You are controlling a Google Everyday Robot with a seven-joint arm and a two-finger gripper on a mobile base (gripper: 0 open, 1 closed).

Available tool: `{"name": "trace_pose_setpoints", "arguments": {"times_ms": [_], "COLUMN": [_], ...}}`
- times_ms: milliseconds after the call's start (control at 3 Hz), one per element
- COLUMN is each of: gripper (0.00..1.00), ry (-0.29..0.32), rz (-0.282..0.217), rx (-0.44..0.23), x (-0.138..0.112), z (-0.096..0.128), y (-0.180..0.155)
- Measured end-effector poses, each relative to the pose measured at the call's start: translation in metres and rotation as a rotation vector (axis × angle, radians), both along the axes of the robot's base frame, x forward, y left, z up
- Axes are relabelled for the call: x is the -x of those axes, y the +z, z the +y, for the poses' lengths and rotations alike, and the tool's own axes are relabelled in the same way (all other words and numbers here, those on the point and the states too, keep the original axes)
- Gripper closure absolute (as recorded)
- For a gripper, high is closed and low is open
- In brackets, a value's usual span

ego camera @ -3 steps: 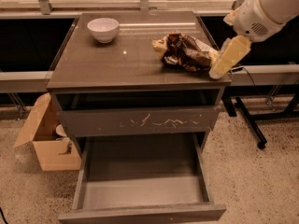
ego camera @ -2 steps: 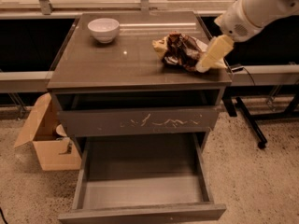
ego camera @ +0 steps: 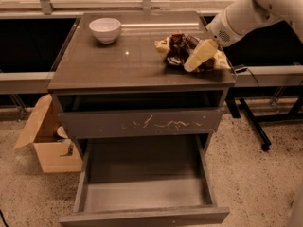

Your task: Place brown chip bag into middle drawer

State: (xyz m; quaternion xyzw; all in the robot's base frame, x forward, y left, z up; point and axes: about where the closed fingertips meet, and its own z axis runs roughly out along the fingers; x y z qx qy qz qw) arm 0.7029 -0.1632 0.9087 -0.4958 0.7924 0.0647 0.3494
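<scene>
Sitting at the crumpled, shiny brown chip bag, the end effector could be open or closed; it cannot be told which.

No writing can be read anywhere, not even on the chip bag. The gripper is at its right half.

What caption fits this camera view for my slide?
Gripper at the brown chip bag on the cabinet top, with the middle drawer open below.

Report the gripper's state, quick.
Gripper: down at the brown chip bag on the cabinet top; open or closed cannot be told.
</scene>
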Motion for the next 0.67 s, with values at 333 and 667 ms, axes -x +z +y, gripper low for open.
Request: {"name": "trace_pose_setpoints", "arguments": {"times_ms": [333,667], "gripper": [0.00,0.27], "ry": [-0.026,-0.041], "rz": [0.000,0.000], "rx": [-0.028,-0.049], "x": [-0.020,-0.038], "z": [-0.001,-0.004], "y": [-0.016,-0.029]}}
